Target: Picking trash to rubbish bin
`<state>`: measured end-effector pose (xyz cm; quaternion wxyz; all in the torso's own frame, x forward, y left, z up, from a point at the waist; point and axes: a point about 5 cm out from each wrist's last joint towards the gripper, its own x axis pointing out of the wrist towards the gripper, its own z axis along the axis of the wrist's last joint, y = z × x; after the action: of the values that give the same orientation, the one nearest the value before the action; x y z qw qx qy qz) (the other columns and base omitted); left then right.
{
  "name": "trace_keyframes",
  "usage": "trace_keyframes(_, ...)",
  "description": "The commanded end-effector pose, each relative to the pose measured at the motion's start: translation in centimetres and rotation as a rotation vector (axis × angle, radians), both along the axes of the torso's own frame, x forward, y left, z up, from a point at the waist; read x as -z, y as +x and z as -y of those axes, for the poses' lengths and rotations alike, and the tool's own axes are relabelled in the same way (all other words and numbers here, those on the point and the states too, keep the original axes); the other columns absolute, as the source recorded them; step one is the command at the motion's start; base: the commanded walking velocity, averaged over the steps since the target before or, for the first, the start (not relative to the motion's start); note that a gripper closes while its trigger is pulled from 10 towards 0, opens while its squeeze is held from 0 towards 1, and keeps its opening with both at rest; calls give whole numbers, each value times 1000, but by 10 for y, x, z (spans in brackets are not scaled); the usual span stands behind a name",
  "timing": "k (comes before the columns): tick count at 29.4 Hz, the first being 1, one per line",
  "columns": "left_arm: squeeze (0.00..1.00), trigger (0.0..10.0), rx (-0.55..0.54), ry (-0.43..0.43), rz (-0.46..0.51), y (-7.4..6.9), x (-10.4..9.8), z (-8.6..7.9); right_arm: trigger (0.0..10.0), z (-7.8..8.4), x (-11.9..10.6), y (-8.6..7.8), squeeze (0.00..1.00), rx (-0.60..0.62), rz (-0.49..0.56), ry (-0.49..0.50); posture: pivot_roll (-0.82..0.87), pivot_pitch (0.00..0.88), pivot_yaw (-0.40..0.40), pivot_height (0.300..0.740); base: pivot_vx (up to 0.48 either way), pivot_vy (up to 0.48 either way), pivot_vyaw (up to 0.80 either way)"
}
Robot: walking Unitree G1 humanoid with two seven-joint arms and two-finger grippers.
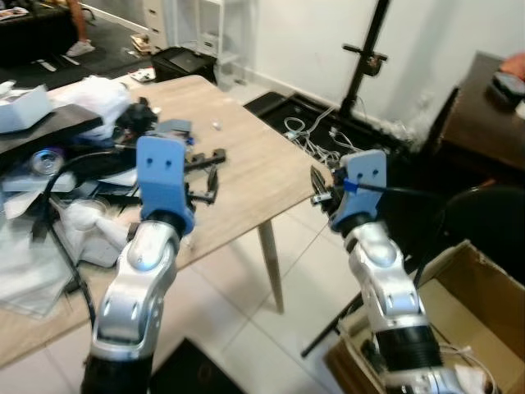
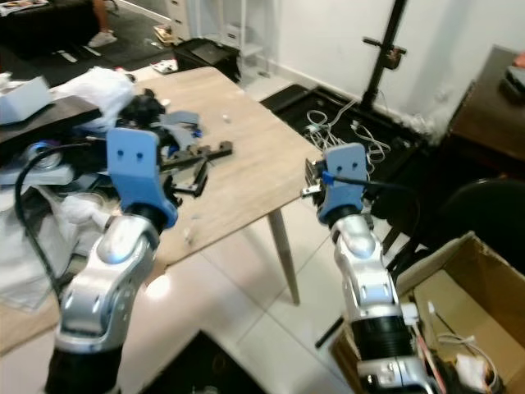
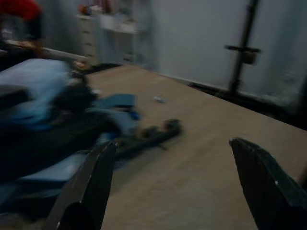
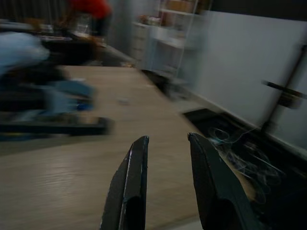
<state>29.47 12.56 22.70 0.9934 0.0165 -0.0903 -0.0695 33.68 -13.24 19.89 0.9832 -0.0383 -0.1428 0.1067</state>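
Probably the left gripper (image 3: 180,177), jaws wide apart over the table (image 1: 262,176), is nearer the clutter (image 1: 90,156) at far left than the right gripper (image 4: 168,184), jaws slightly parted

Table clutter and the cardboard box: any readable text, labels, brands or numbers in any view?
None readable.
Cardboard box: plain flaps, no print visible.
Clutter on the wooden table: white packaging and plastic bags, no print legible at this size.
Blue wrist housings above the left hand and right hand: no markings.
Both wrist views: too blurred to read anything.
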Motion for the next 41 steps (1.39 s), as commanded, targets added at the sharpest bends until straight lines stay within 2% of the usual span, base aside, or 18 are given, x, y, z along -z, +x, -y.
trace_keyframes(1,0,10000,20,10,-13,-3,1,1,10000,2,4,0,0,8,-18,-5,168,72,-50,740,0,0,800)
trace_keyframes(12,0,10000,1,24,-18,-7,-3,-5,10000,-3,6,-1,0,-15,-31,8,185,81,-59,740,0,0,800)
trace_keyframes(20,0,10000,10,35,-30,-8,-1,-3,10000,-11,8,-3,0,-30,-37,37,187,79,-55,740,0,0,800)
trace_keyframes(41,0,10000,-10,95,-53,-2,1,-15,10000,-5,9,-1,0,-10,-52,60,185,74,-53,740,0,0,800)
